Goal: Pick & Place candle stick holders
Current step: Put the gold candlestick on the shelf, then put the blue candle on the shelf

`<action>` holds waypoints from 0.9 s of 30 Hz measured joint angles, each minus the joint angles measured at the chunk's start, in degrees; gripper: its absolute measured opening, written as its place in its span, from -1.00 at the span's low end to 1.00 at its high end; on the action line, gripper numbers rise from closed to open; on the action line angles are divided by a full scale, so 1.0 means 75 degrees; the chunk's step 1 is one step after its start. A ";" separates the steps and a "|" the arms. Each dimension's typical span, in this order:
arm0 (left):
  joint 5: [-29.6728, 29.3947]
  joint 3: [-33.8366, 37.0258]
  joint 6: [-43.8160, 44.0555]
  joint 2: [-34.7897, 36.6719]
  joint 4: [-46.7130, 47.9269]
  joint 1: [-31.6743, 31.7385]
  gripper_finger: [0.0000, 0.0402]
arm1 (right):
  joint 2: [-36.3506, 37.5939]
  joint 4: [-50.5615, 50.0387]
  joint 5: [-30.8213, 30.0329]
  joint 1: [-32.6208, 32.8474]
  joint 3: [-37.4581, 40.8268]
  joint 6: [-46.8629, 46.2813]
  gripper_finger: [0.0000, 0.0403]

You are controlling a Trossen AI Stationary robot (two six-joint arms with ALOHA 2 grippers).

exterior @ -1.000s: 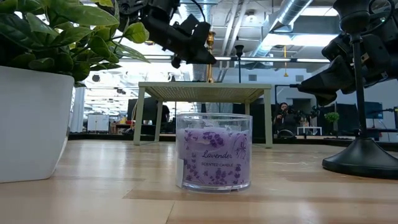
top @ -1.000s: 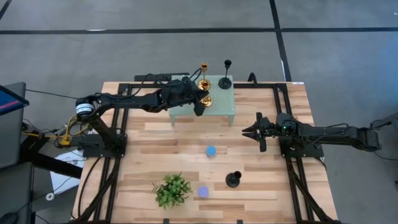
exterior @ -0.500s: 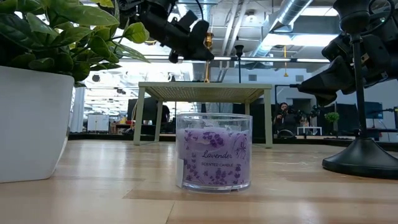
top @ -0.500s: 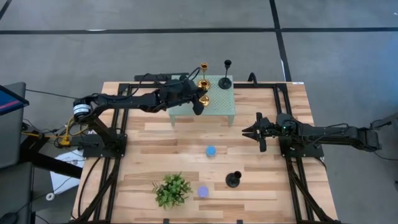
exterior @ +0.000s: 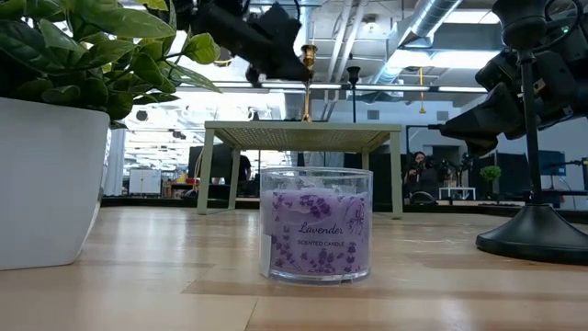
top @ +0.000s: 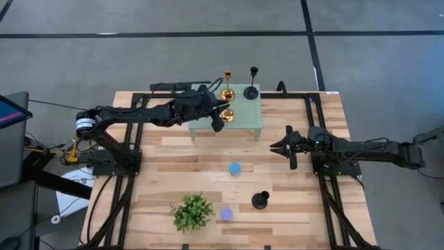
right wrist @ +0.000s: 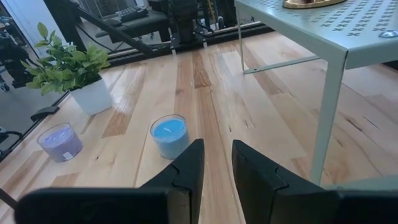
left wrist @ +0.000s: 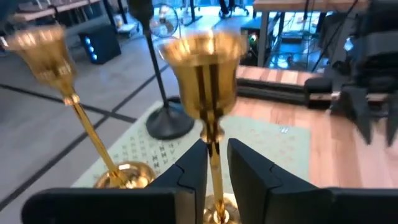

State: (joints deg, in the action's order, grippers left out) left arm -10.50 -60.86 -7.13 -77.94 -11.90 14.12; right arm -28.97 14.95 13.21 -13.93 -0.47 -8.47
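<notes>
Two gold candle stick holders (top: 229, 113) (top: 227, 90) and one black holder (top: 251, 90) stand on their round bases on a small pale green table (top: 251, 119). A second black holder (top: 260, 201) stands on the wooden table. My left gripper (top: 220, 119) is open only a little. Its fingers flank the thin stem (left wrist: 214, 155) of the nearer gold holder below its cup, with a small gap on each side. My right gripper (top: 275, 146) hovers at the table's right, slightly open and empty.
A blue candle (top: 235, 168) sits mid-table. A purple lavender candle (top: 226, 214) and a green plant in a white pot (top: 193, 212) stand near the front edge. Bare wood lies between the green table and the blue candle.
My left gripper has risen along the gold holder's stem and drawn back a little toward the table's left. The gold holder has stayed standing on the green table.
</notes>
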 joint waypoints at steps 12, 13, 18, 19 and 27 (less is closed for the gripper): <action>-0.0986 -0.0003 -0.0276 0.1156 0.2153 -0.0772 -0.67 | 0.0003 -0.0043 -0.0008 0.0000 0.0000 0.0000 -0.63; -0.1054 -0.0003 -0.0407 0.1164 0.2107 -0.0783 -0.67 | 0.0001 -0.0025 -0.0037 0.0003 0.0000 0.0000 -0.63; -0.1130 -0.0003 -0.0416 0.1153 0.1950 -0.0775 -0.67 | 0.0000 0.0004 -0.0172 0.0000 0.0000 -0.0004 -0.63; -0.1131 -0.0003 -0.0411 0.1144 0.1957 -0.0803 -0.67 | 0.0002 0.0004 -0.0172 0.0000 0.0000 -0.0015 -0.63; -0.1107 -0.0002 -0.0416 0.1135 0.2824 -0.1653 -0.67 | 0.0000 0.0008 -0.0163 0.0011 0.0000 -0.0220 -0.63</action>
State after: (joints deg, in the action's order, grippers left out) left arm -18.81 -60.88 -10.25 -69.43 9.28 1.72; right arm -28.97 15.01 11.99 -13.85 -0.47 -10.12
